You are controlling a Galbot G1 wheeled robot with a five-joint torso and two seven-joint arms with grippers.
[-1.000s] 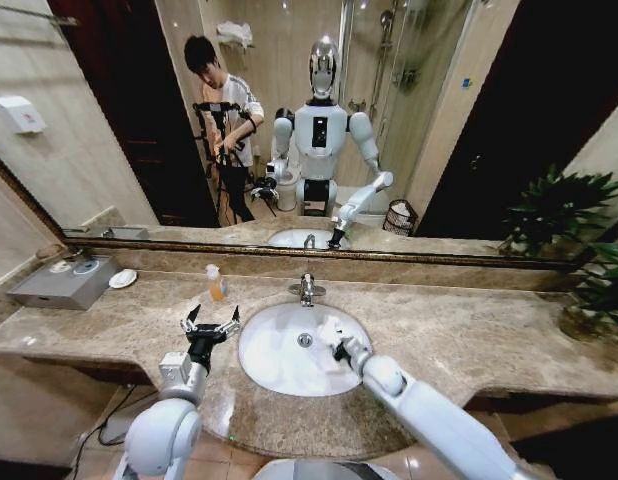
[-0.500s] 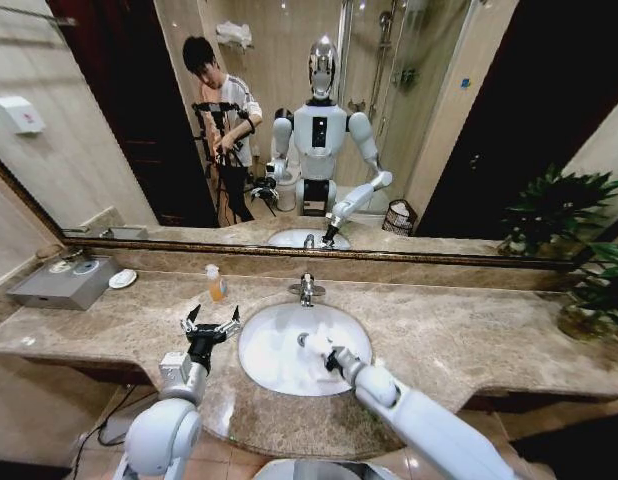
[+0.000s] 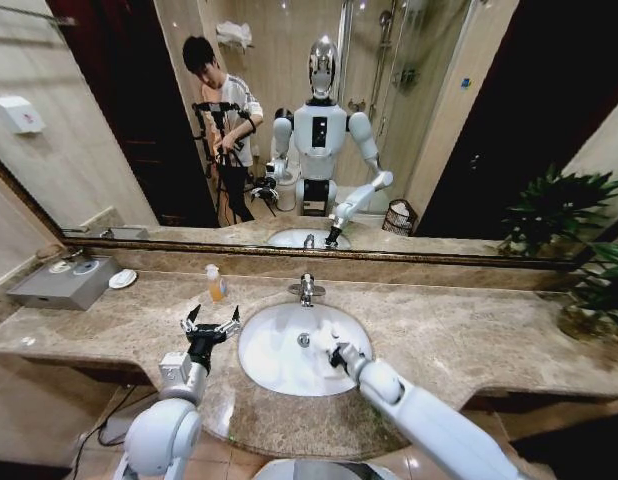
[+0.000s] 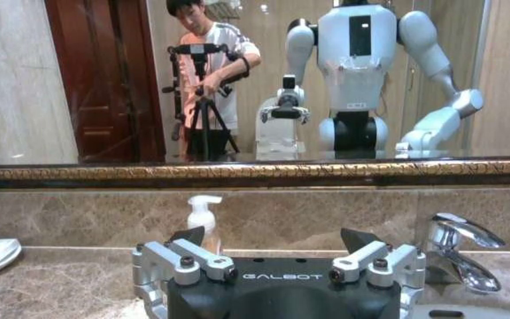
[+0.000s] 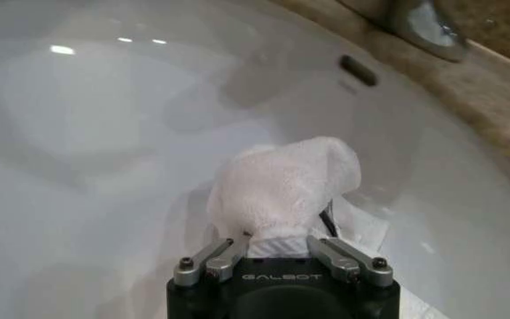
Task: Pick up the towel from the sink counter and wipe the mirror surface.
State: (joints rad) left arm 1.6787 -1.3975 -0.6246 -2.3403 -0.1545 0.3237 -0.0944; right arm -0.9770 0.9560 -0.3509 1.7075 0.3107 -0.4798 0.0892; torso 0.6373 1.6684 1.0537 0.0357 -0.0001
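Note:
The towel [image 3: 324, 340], a white terry bundle, is pinched in my right gripper [image 3: 335, 352] just above the white basin [image 3: 274, 355] of the sink counter [image 3: 469, 330]. The right wrist view shows the towel [image 5: 281, 186] bulging out past the right gripper [image 5: 281, 242], which is shut on it, with bare basin [image 5: 104, 133] below. My left gripper [image 3: 211, 325] is open over the counter left of the basin; its fingers [image 4: 188, 236] are spread wide with nothing between them. The mirror surface [image 3: 439, 120] rises behind the counter and reflects the robot.
A chrome faucet [image 3: 307, 289] stands behind the basin. A soap bottle [image 3: 217, 283], a small white dish [image 3: 122, 279] and a grey box [image 3: 64, 282] sit at the back left. A potted plant [image 3: 589, 270] crowds the right end.
My right gripper, still holding the towel, drifted a little left over the basin and then back slightly right. The left arm has not moved.

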